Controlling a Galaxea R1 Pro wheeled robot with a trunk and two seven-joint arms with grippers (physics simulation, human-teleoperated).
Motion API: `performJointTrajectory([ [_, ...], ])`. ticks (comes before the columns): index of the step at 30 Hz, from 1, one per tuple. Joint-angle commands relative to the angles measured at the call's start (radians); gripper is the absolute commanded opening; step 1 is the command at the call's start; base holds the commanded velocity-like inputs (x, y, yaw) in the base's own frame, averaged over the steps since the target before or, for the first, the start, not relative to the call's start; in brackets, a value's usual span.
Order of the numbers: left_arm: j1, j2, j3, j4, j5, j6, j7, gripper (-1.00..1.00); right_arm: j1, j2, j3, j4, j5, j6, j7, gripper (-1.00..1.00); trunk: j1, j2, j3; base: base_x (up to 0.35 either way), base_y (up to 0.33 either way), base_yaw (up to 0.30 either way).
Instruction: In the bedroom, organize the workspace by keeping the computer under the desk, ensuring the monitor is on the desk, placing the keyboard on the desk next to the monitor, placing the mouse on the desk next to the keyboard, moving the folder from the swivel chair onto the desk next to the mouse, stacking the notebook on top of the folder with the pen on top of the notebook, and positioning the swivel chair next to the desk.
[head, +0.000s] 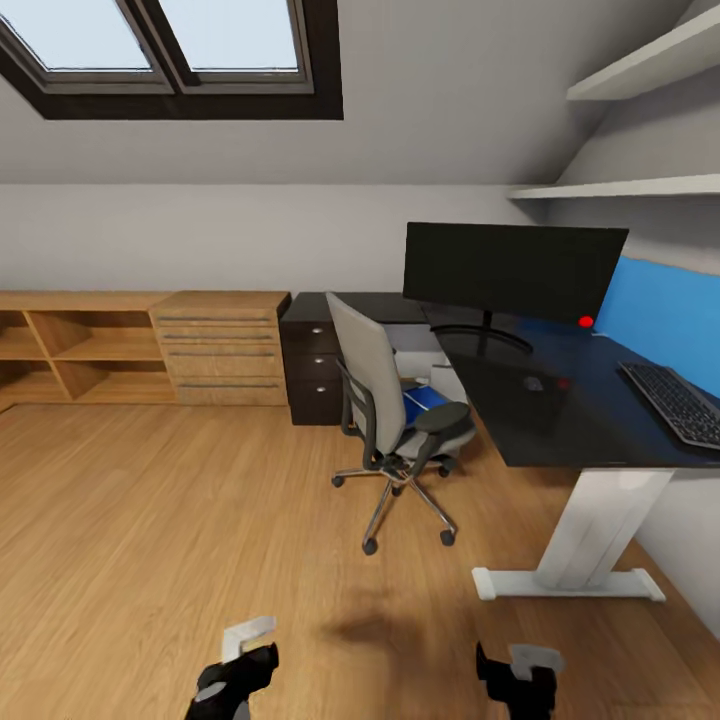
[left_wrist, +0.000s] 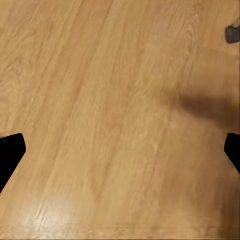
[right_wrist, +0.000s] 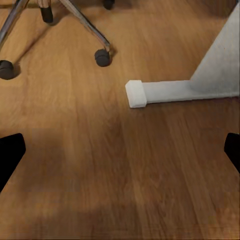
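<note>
The black-topped desk (head: 560, 420) stands at the right, carrying the dark monitor (head: 515, 270), the keyboard (head: 675, 400) near its right end and a small dark mouse (head: 533, 383) between them. The grey swivel chair (head: 385, 400) faces the desk, with a blue folder (head: 425, 402) on its seat. A white object (head: 445, 380) under the desk is partly hidden by the chair. My left gripper (head: 240, 668) (left_wrist: 120, 155) and right gripper (head: 520, 675) (right_wrist: 120, 155) hang low over the wooden floor, both open and empty, well short of the chair.
The desk's white foot (right_wrist: 165, 92) and the chair's castors (right_wrist: 102, 57) lie just ahead of my right gripper. A dark drawer cabinet (head: 318, 365) and a wooden shelf-and-drawer unit (head: 140, 345) line the back wall. Open floor (head: 170, 520) spreads to the left.
</note>
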Motion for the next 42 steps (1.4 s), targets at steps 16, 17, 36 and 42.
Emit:
performJointTrajectory([
  [16, -0.388, -0.047, 0.003, 0.027, 0.012, 0.133, 0.026, 1.00, -0.475, 0.018, 0.001, 0.092, -0.008, 0.192, -0.052, 1.00, 0.061, -0.113, -0.051, 0.000, 0.000, 0.000],
  [17, -0.390, -0.047, 0.003, 0.031, 0.011, 0.132, 0.025, 1.00, -0.477, 0.019, 0.001, 0.096, -0.009, 0.192, -0.052, 1.00, 0.065, -0.120, -0.054, 0.000, 0.000, 0.000],
  [36, -0.120, -0.018, -0.107, -0.447, 0.009, 0.143, 0.020, 1.00, -0.470, 0.035, -0.005, -0.040, -0.013, 0.323, -0.049, 1.00, 0.138, -0.253, -0.114, 0.000, 0.000, 0.000],
  [42, -0.111, -0.017, -0.113, -0.446, 0.008, 0.143, 0.021, 1.00, -0.451, 0.036, -0.004, -0.088, -0.013, 0.325, -0.049, 1.00, 0.161, -0.295, -0.132, 0.000, 0.000, 0.000],
])
